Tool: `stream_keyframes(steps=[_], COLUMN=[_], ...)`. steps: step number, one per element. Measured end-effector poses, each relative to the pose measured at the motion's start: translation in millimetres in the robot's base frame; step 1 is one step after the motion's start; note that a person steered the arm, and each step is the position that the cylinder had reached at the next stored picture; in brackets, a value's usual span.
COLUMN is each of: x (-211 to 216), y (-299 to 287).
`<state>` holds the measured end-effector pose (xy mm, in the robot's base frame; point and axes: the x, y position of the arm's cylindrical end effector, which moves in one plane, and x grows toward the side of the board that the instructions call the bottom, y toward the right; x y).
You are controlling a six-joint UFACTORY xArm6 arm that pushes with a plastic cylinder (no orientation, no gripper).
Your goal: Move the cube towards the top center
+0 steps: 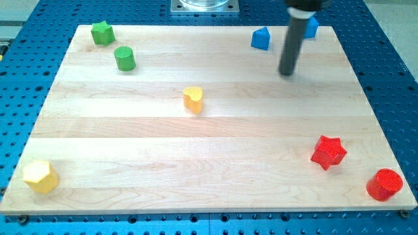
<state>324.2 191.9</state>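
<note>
While my tip rests on the wooden tabletop, no hand shows; blue cube at 1 o'clock, partly hidden.

Premises present as a robotics laboratory or test bench, not a domestic or retail space. A pale wooden board of glued planks lies on a blue metal base plate drilled with a regular grid of mounting holes, and a machined grey metal mount sits at the view's top edge. A straight dark rod, my tip, stands over the board among small moulded plastic shapes laid out as test pieces.
</note>
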Motion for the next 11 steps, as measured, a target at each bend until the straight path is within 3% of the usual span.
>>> stream_keyframes(steps=[1,2,3,5,8,9,10,11], x=[-49.3,-108.7,-132.9,-127.7,-132.9,-131.6,-88.0,-60.3], y=[61.1,76.7,75.6,16.2,21.4,-32.1,-126.4,-146.0])
